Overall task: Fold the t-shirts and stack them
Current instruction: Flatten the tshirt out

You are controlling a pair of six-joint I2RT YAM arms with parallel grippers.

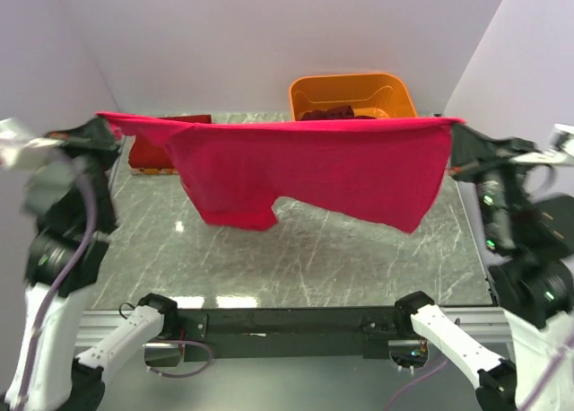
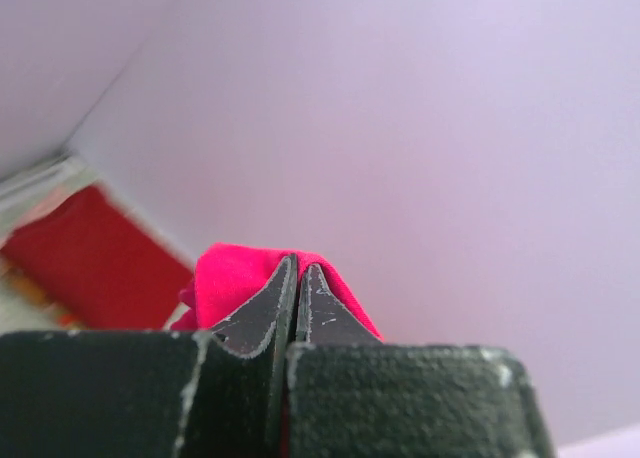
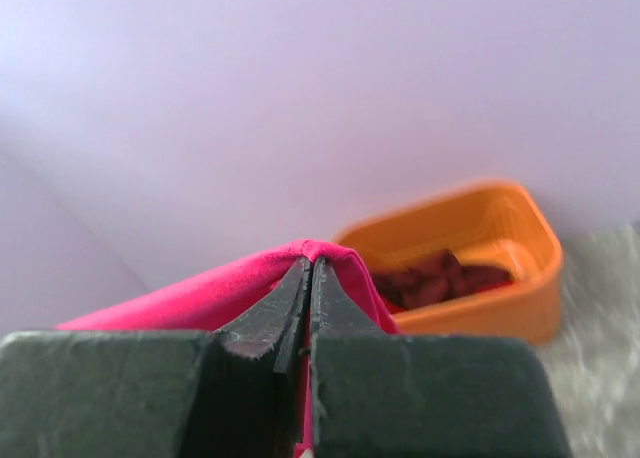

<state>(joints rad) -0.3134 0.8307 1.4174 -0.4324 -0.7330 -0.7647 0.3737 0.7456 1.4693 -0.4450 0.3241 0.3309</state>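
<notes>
A pink-red t-shirt (image 1: 305, 173) hangs stretched in the air across the table, held at both top corners. My left gripper (image 1: 106, 124) is shut on its left corner; the pink cloth (image 2: 225, 278) wraps over the closed fingertips in the left wrist view. My right gripper (image 1: 456, 128) is shut on the right corner; the cloth (image 3: 240, 283) folds over the closed fingertips in the right wrist view. The shirt's lower edge hangs above the marble table (image 1: 296, 258), a sleeve dangling at lower left.
An orange bin (image 1: 352, 95) with dark red clothes stands at the back centre, partly behind the shirt; it also shows in the right wrist view (image 3: 470, 263). A red folded item (image 1: 151, 153) on other folded cloth lies at the back left, also in the left wrist view (image 2: 95, 263).
</notes>
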